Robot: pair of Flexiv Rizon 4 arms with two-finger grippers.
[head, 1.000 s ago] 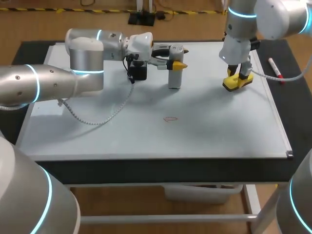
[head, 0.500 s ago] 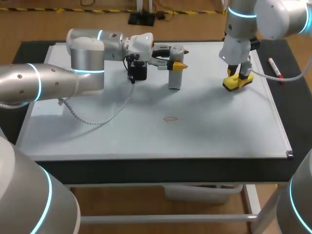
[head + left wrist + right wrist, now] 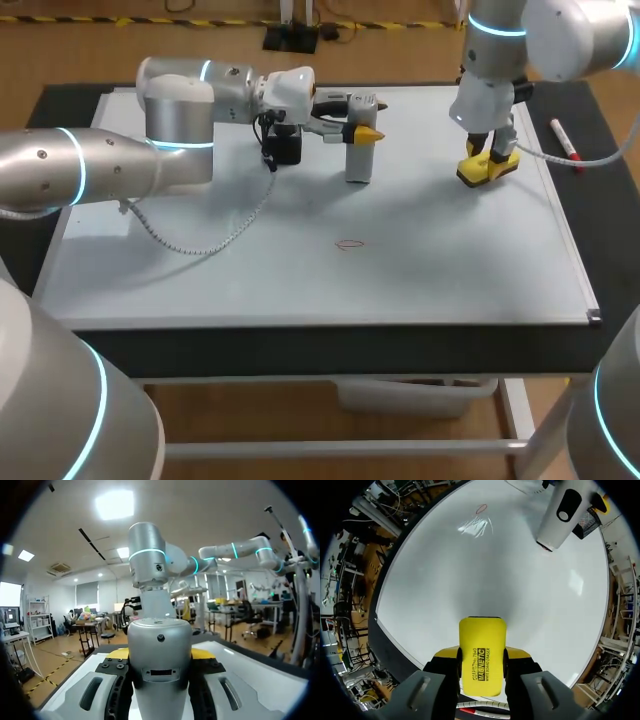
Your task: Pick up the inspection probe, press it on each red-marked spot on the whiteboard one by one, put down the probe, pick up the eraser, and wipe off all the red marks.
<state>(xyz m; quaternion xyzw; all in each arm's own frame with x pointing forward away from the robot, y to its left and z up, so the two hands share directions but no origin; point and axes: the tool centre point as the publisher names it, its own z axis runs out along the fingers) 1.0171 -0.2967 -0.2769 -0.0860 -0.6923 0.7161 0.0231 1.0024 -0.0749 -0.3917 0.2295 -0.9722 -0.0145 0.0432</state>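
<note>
Both pairs of jaws grip: left jaws clamp the upright probe (image 3: 359,165) at twelve o'clock on the whiteboard (image 3: 450,260); right jaws pinch the yellow eraser (image 3: 488,167) at two o'clock. One red mark (image 3: 350,243) lies near centre, toward six.

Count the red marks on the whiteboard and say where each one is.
1. A small red oval outline lies near the middle of the white whiteboard, in front of the upright grey probe. More may be hidden under the yellow eraser or the probe.
</note>
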